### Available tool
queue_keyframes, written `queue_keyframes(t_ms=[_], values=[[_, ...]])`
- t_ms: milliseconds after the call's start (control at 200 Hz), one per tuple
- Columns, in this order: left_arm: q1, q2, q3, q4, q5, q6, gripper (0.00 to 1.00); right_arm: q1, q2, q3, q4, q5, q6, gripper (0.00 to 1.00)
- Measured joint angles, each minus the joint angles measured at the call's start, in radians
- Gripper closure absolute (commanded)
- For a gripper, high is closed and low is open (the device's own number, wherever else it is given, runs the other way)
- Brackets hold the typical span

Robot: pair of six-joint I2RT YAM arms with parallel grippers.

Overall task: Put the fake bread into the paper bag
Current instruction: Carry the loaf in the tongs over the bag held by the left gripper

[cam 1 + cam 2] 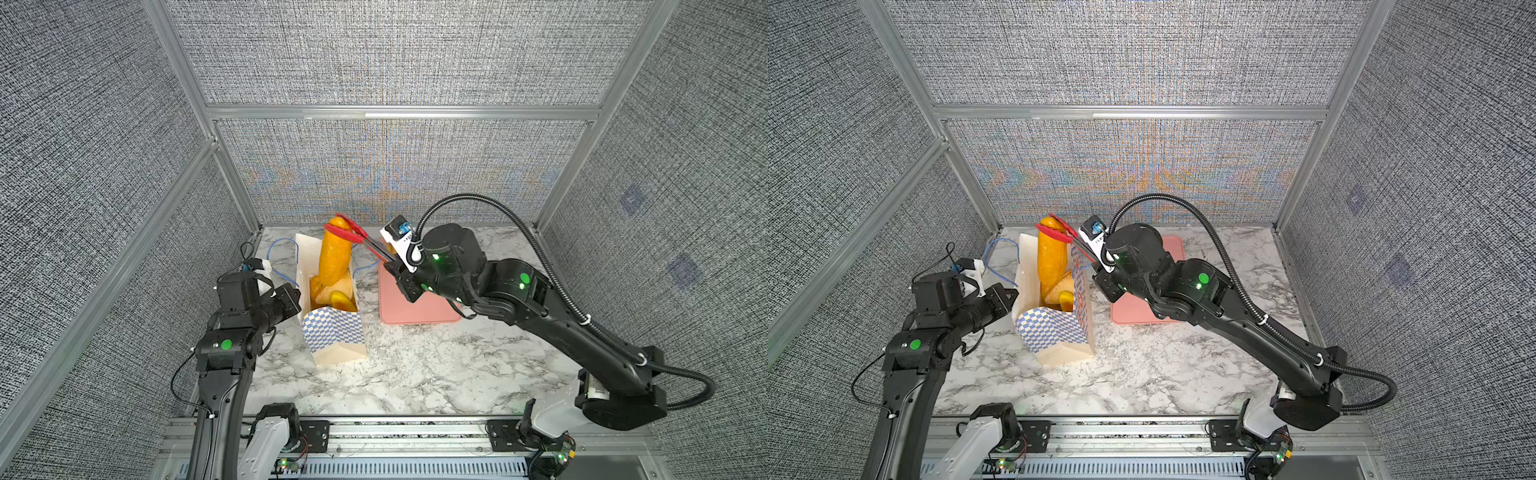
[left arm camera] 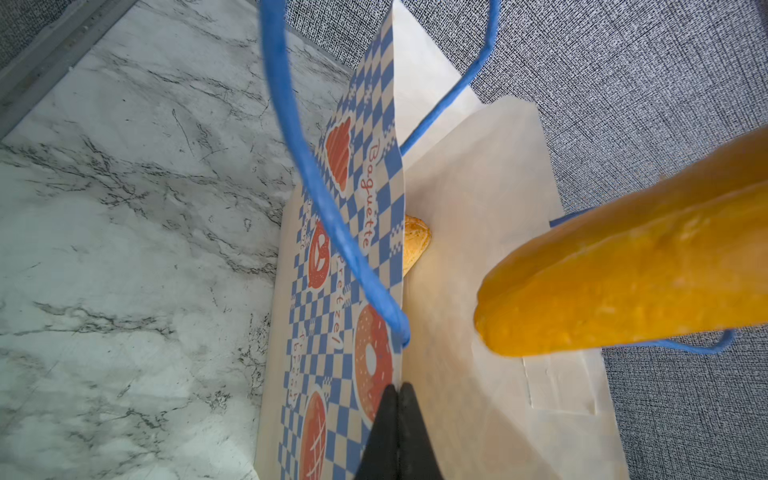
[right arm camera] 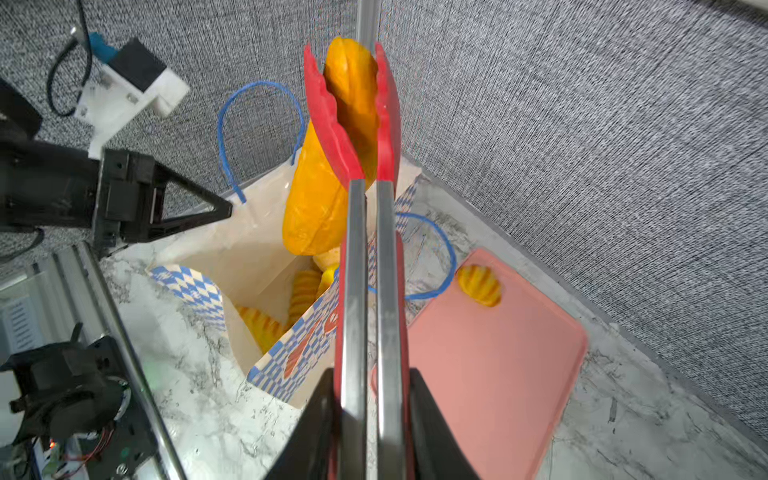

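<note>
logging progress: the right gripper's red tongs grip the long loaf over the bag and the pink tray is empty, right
No: the pink tray holds one ridged roll near its corner, seen in the right wrist view. The red tongs in the right gripper do grip the long loaf over the bag.

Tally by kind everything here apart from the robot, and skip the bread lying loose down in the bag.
paper bag: 1
pink tray: 1
red tongs: 1
bread: 2 (long loaf in the tongs, ridged roll on the tray)
Total: 5
</note>
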Motion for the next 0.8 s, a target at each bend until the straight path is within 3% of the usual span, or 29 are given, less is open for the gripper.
queue_keyframes(t_ms=[800], values=[[0.000,-0.005,0.000,0.000,0.000,0.000,0.94,0.034,0.118,0.059,-0.143,-0.080,0.026,0.71]])
